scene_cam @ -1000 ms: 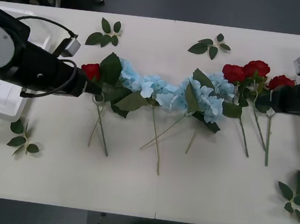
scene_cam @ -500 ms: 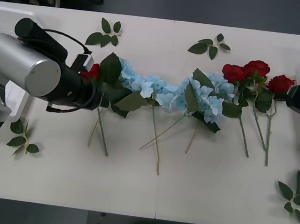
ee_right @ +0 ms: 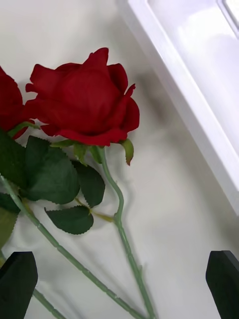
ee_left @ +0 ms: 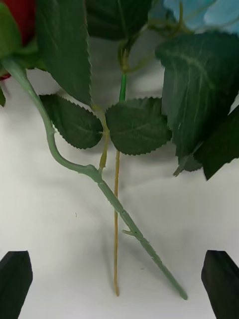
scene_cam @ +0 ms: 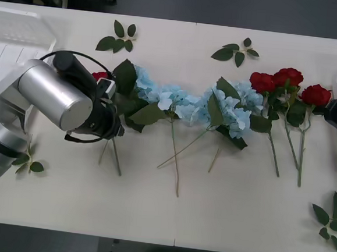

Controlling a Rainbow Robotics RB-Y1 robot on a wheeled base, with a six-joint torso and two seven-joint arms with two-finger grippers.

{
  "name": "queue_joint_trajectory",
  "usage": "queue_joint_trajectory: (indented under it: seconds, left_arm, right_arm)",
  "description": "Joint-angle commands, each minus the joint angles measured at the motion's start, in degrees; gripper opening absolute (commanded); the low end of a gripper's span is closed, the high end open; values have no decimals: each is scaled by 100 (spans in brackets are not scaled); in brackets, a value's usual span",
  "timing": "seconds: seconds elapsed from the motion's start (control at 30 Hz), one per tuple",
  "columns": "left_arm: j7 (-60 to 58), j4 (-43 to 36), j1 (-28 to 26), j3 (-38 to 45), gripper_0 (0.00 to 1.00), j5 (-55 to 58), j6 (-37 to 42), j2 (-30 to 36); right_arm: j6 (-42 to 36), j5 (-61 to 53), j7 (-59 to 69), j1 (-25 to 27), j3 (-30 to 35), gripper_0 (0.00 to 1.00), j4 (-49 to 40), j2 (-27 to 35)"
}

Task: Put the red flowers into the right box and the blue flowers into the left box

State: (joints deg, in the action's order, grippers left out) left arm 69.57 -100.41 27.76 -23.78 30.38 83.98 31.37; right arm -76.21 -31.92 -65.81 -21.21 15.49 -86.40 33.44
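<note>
Three red flowers lie at the table's right and one more red flower lies at the left, half hidden by my left arm. Between them stretches a row of blue flowers. My left gripper is open over that left rose's green stem, its black fingers on either side. My right gripper is open just above the rightmost rose's stem, below its bloom. The right box lies beside that rose. The ribbed left box is at the far left.
Loose green leaf sprigs lie at the back, at the front left and at the front right. A thin yellowish stem crosses under the rose stem. The middle of the table's front edge is bare.
My left arm has swung in and down over the left rose's stems, uncovering the left box. My right arm has moved down and a little to the right.
</note>
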Motion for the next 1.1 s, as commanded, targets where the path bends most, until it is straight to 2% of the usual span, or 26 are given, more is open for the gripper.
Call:
queue_joint_trajectory:
  seconds: [0.03,0.47,0.83,1.1]
  left_arm:
    - [-198,-5,160,-171,100,-278,-57,27]
    - [-31,453,265,-426,100,-278,-356,-87]
    - [197,1191,696,-575,100,-524,-426,-412]
    - [329,1323,731,-672,100,-586,-435,-421]
  right_arm:
    - [239,72,50,-155,-195,100,106,163]
    - [854,213,33,-559,-758,100,897,154]
    - [1390,415,15,-1016,-1259,100,1802,127]
    - [1434,740,-2,-1139,-1417,100,2075,83]
